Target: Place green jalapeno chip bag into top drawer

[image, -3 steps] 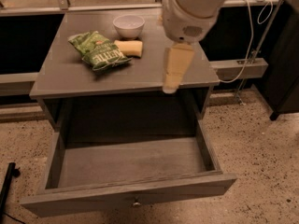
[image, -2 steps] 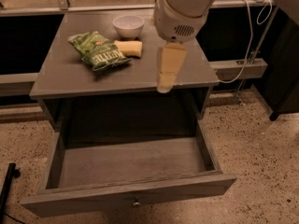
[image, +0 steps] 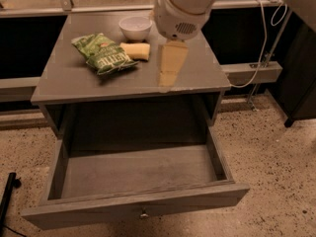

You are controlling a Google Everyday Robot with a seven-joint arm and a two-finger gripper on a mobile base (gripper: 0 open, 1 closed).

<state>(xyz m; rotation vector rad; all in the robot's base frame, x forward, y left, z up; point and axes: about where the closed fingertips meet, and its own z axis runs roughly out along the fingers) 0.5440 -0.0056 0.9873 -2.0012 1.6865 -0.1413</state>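
The green jalapeno chip bag (image: 103, 54) lies flat on the left part of the grey cabinet top (image: 69, 80), white lettering up. The top drawer (image: 136, 172) is pulled wide open below, its inside bare, a small metal knob (image: 143, 214) on its front panel. My gripper (image: 168, 75) hangs from the white arm above the middle-right of the cabinet top, to the right of the bag and apart from it. It holds nothing that I can see.
A small white bowl (image: 135, 27) stands at the back of the cabinet top. A yellow sponge (image: 136, 51) lies right of the bag, touching it. A white cable (image: 264, 53) hangs at the right. Speckled floor surrounds the cabinet.
My gripper and arm have moved left over the cabinet top, closer to the bag. The bag, bowl, sponge and drawer have not moved.
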